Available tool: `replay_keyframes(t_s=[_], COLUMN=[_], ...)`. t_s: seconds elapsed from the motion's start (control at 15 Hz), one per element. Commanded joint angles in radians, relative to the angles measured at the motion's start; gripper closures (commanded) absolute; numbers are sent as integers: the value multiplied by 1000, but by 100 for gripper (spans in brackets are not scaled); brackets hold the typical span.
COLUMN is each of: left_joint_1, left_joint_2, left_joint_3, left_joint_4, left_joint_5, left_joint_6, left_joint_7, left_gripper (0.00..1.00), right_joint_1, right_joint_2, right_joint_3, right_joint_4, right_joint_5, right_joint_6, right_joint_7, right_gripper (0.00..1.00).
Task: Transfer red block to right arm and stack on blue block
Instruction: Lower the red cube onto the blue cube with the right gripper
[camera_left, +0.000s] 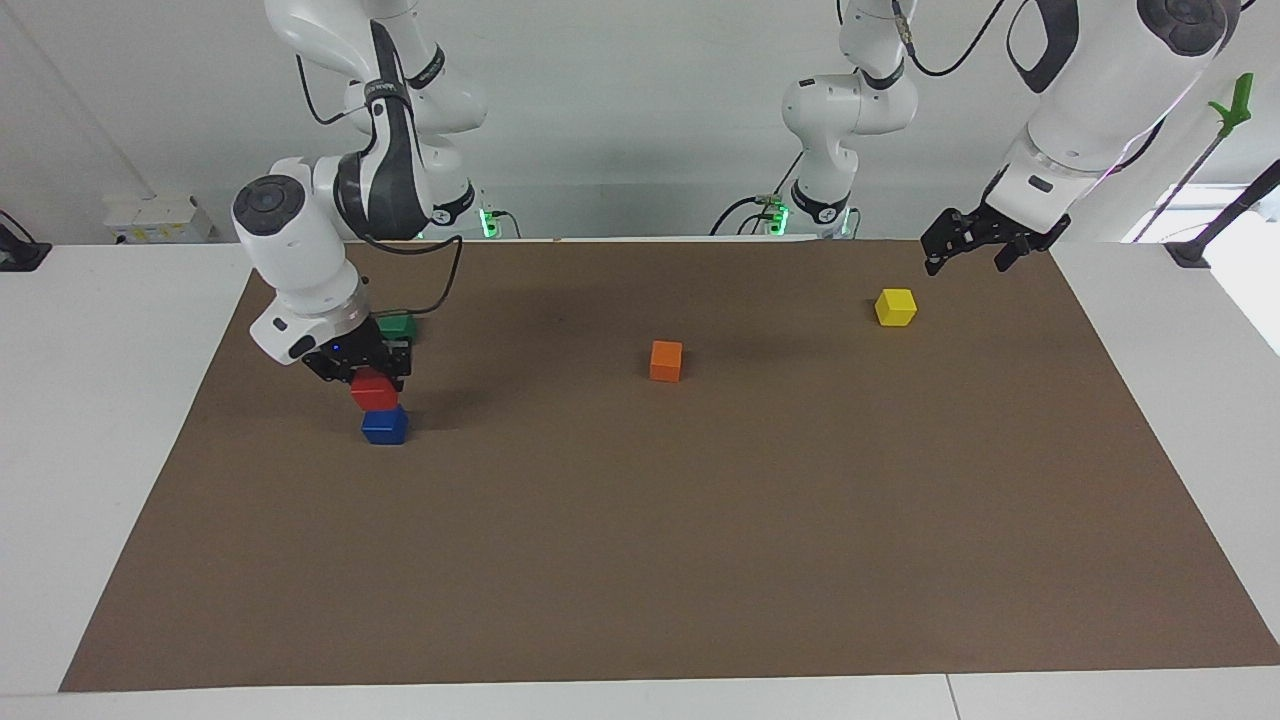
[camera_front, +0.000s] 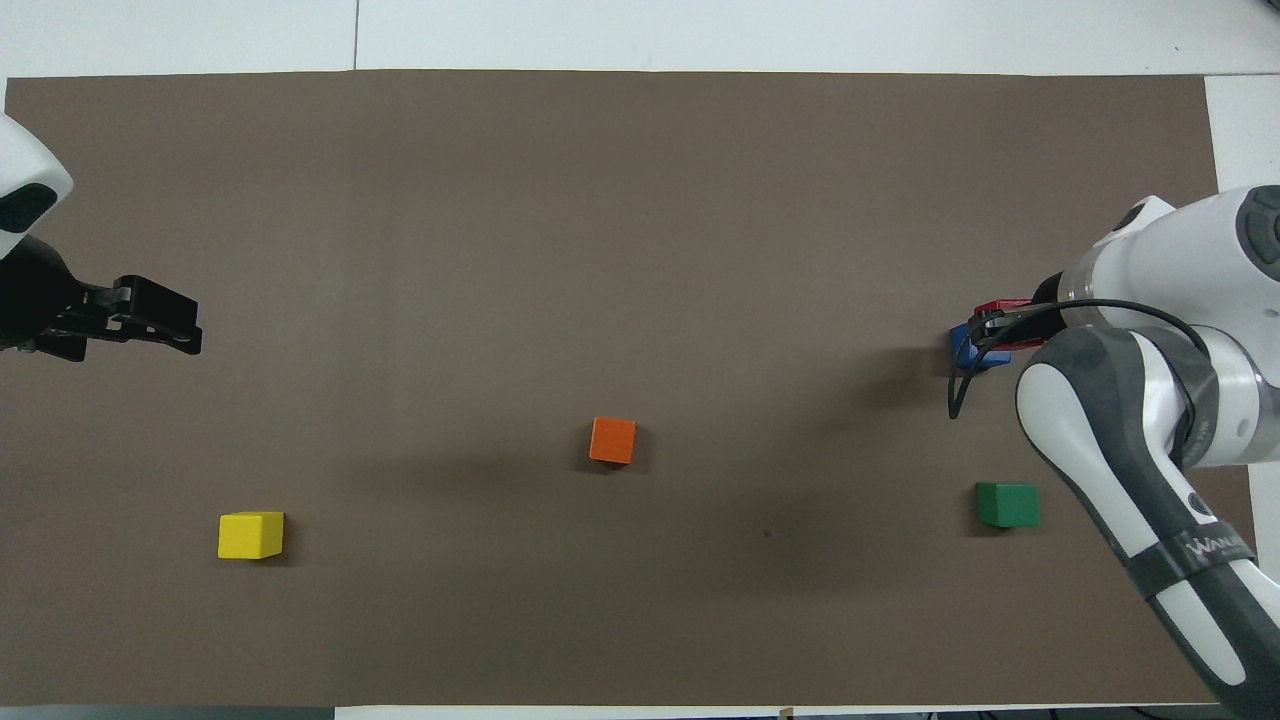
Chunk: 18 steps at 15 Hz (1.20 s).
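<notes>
R gripper (camera_left: 372, 375) closed on red block (camera_left: 374, 390), above blue block (camera_left: 385, 426), blue mostly hidden overhead | L gripper (camera_left: 985, 245) raised, fingers apart, empty, waits

One block (camera_left: 374, 389) is held above another (camera_left: 384, 426) at the right arm's end, a third (camera_left: 398, 326) nearer the robots.

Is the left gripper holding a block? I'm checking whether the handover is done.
No, the left gripper hangs with nothing in it, while the right gripper holds the red block above the blue block.
</notes>
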Motion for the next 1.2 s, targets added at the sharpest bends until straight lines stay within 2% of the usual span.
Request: replay_keyframes(t_s=[0.0,0.27,0.87,0.93,1.0,1.07,1.13], left_joint_1=[10,24,27,27,27,27,27], left_joint_2=[-59,-76,-74,-76,-76,-76,-74], left_joint_3=[-6,-15,-19,-17,-14,-15,-15], left_joint_4=[-66,-73,-73,-73,-73,-72,-69], left_joint_5=[5,5,5,5,5,5,5], left_joint_6=[14,16,93,90,88,87,85], left_joint_7=[17,17,20,20,15,14,11], left_gripper=[0,0,0,0,0,0,0], right_joint_1=[-16,-20,-37,-37,-39,-40,-40], right_joint_2=[23,48,53,53,53,53,53], right_joint_3=[9,11,11,11,11,11,11], right_joint_4=[-19,-91,-95,-95,-95,-95,-95], right_joint_5=[-47,-69,-69,-69,-69,-68,-66], right_joint_6=[62,187,181,181,182,184,182], right_joint_7=[62,95,101,102,101,101,102], right_gripper=[100,100,100,76,38,30,32])
